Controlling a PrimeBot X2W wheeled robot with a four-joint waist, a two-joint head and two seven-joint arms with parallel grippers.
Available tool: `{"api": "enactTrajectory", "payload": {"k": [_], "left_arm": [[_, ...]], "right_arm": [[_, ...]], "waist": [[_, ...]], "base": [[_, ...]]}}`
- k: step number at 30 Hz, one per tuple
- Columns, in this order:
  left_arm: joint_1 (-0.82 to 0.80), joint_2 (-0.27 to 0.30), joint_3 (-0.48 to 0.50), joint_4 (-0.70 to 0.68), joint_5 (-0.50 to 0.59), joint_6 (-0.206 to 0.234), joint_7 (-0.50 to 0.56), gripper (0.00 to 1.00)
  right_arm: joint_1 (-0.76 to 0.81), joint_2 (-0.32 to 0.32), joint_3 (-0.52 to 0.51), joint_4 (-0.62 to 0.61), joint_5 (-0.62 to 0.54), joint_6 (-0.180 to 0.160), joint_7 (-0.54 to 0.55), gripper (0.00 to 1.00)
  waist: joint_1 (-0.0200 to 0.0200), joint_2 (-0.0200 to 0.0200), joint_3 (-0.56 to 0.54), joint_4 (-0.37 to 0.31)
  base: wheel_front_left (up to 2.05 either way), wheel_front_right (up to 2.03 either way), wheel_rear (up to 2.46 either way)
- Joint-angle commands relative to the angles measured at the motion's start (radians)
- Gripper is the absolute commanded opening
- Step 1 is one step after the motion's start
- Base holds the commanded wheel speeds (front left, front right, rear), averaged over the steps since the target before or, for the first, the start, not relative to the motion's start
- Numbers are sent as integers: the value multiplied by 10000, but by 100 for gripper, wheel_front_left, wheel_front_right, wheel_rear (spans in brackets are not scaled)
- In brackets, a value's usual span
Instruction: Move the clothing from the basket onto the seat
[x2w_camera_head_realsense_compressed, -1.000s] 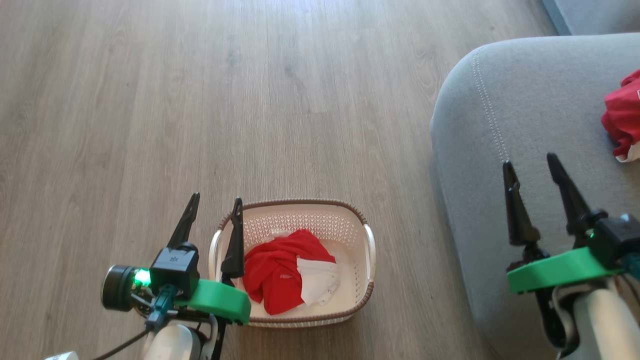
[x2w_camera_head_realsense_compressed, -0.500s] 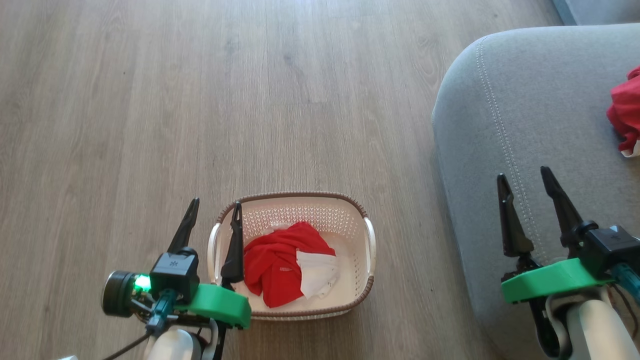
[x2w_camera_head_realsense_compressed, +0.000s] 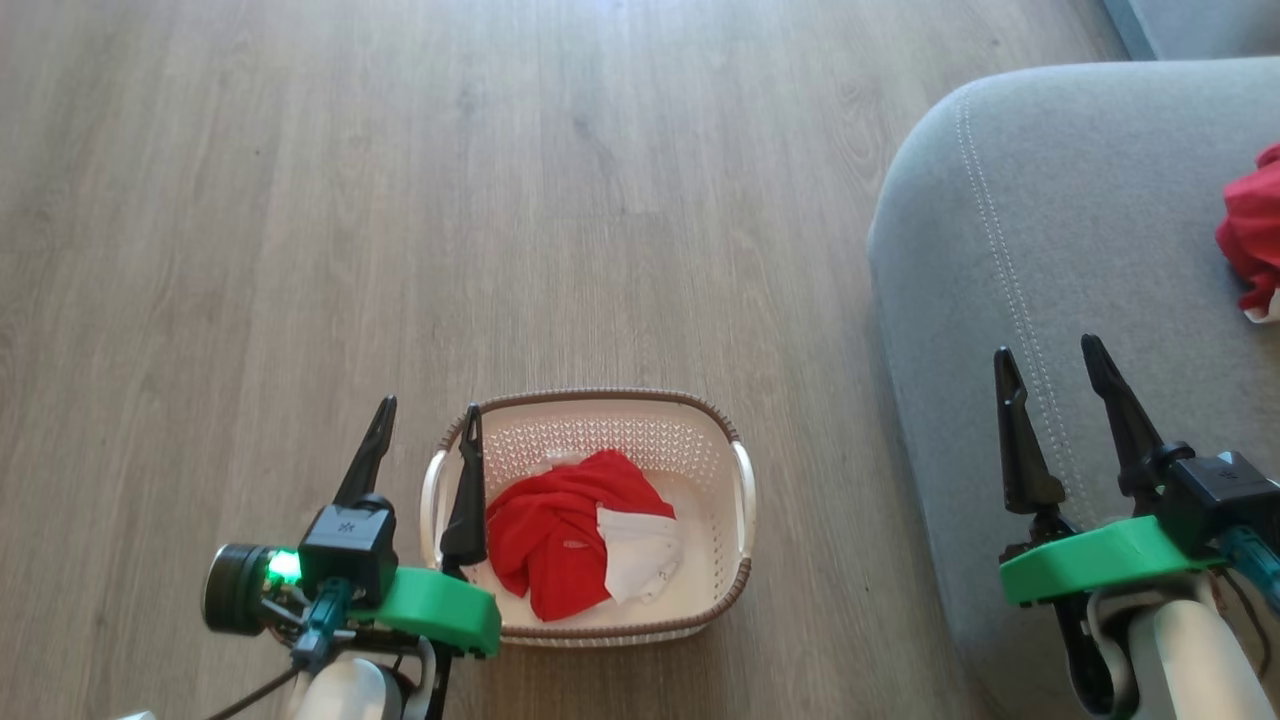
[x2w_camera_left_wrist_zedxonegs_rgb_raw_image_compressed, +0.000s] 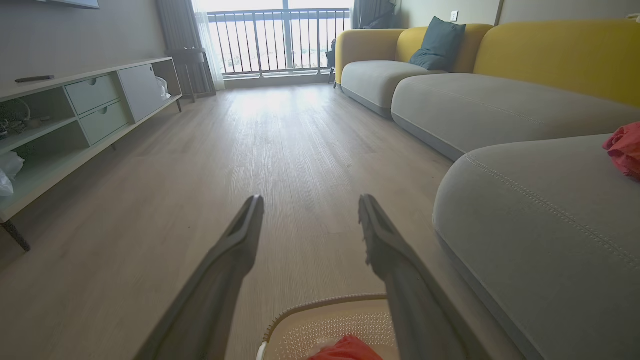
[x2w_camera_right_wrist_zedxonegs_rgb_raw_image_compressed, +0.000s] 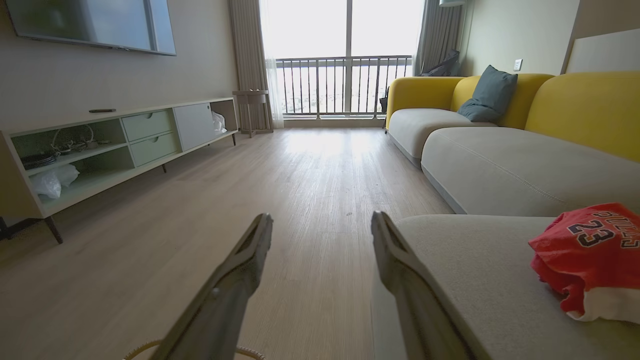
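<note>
While the head view looks down on the wood floor (x2w_camera_head_realsense_compressed: 400, 200), count two grippers, one basket, one seat and two red garments. The left gripper (x2w_camera_head_realsense_compressed: 430, 405) hangs over the basket's left edge with jaws spread wide and nothing between them (one finger over the floor, one over the basket (x2w_camera_head_realsense_compressed: 600, 395)). One red garment (x2w_camera_head_realsense_compressed: 550, 530), with a white part, lies crumpled inside the basket. The right gripper (x2w_camera_head_realsense_compressed: 1045, 346) is over the grey seat (x2w_camera_head_realsense_compressed: 1050, 200), jaws wide too, empty. The second garment (x2w_camera_head_realsense_compressed: 1250, 240) lies on the seat at the frame's right edge, well apart from the basket. In the left wrist view the left gripper (x2w_camera_left_wrist_zedxonegs_rgb_raw_image_compressed: 310, 198) shows two fingers wide apart above the floor, with the basket (x2w_camera_left_wrist_zedxonegs_rgb_raw_image_compressed: 320, 302) rim and a bit of the red garment (x2w_camera_left_wrist_zedxonegs_rgb_raw_image_compressed: 350, 350) at the bottom, and the seat (x2w_camera_left_wrist_zedxonegs_rgb_raw_image_compressed: 540, 225) on the right with the second garment (x2w_camera_left_wrist_zedxonegs_rgb_raw_image_compressed: 624, 147) on it. One dark pillow (x2w_camera_left_wrist_zedxonegs_rgb_raw_image_compressed: 440, 42) sits on the far yellow sofa. In the right wrist view the right gripper (x2w_camera_right_wrist_zedxonegs_rgb_raw_image_compressed: 321, 216) holds nothing, fingers wide; the second garment (x2w_camera_right_wrist_zedxonegs_rgb_raw_image_compressed: 585, 255), printed "BULLS 23", rests on the seat (x2w_camera_right_wrist_zedxonegs_rgb_raw_image_compressed: 475, 280). One low cabinet (x2w_camera_right_wrist_zedxonegs_rgb_raw_image_compressed: 125, 145) stands along the left wall.
</note>
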Motion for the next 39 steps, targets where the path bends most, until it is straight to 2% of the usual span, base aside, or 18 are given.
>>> {"api": "enactTrajectory", "payload": {"k": [1,11,29,34,39], "left_arm": [[-343,-56,405,-314,3,104,-51,100],[-254,-56,488,-230,-170,260,-51,100],[-372,-57,376,-221,-253,138,-51,100],[-482,-57,186,437,-94,124,-51,100],[-971,-57,-145,1294,92,-50,-51,100]], "right_arm": [[-209,-43,167,-329,-84,-2,-65,100],[-206,-77,269,-216,-45,-2,-65,100],[-354,-225,330,-182,-3,-2,-65,100],[-430,-264,269,-100,-87,-2,-65,100],[-632,-387,338,-122,-243,-2,-65,100]], "waist": [[0,0,-49,69],[0,0,-172,242],[0,0,46,224],[0,0,467,109],[0,0,1378,-41]], "base": [[0,0,0],[0,0,0],[0,0,0],[0,0,0],[0,0,0]]}}
